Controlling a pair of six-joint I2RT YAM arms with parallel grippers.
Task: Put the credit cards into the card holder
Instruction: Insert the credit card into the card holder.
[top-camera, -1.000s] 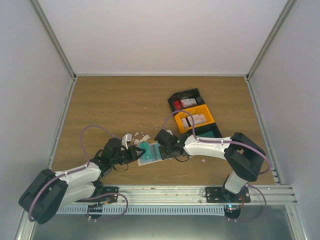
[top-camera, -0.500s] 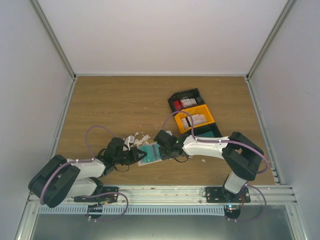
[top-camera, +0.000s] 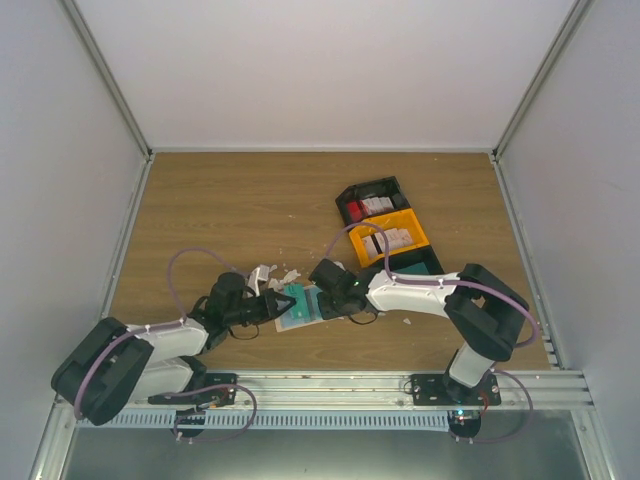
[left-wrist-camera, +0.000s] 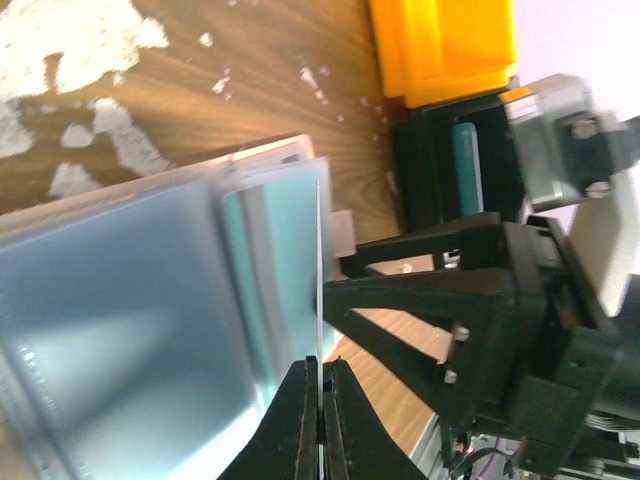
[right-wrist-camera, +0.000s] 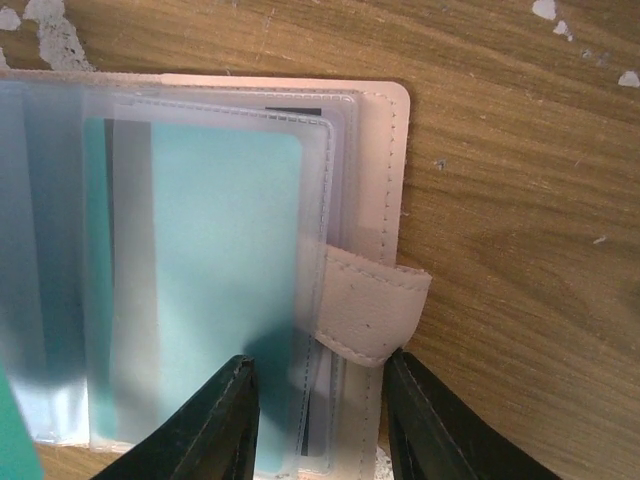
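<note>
Two arms meet low over the brown wood-grain table (top-camera: 220, 210). Beyond your right arm (top-camera: 420, 292) stand three small plastic bins in a row. The far black bin (top-camera: 372, 200) has red and white cards in it, the yellow bin (top-camera: 393, 237) has pale cards, and the near black bin (top-camera: 418, 262) shows something teal. Those cards are not yet in place, so I judge that most of the task is left.

The beige folding card holder (top-camera: 300, 305) lies open on the table between your two grippers, its frosted clear sleeves (right-wrist-camera: 190, 120) facing up. One teal plastic credit card (right-wrist-camera: 220, 260) with a grey stripe already sits inside a sleeve, so that much is done.

Your left gripper (left-wrist-camera: 320, 372) is pinched tight on a thin flat card (left-wrist-camera: 319, 260) seen edge-on and held against the sleeves. I take it for a card, though it could be a loose sleeve leaf. If it is a card, you are at the insertion step.

Your right gripper (right-wrist-camera: 318, 400) stands about half open. One finger is over the sleeves and the other is past the holder's edge, with the beige snap tab (right-wrist-camera: 370, 315) between them. It has hold of nothing that I can see.

White worn patches in the table's surface show just beyond the holder.

You will find no brand, label or lettering readable on any card, bin or the holder.
</note>
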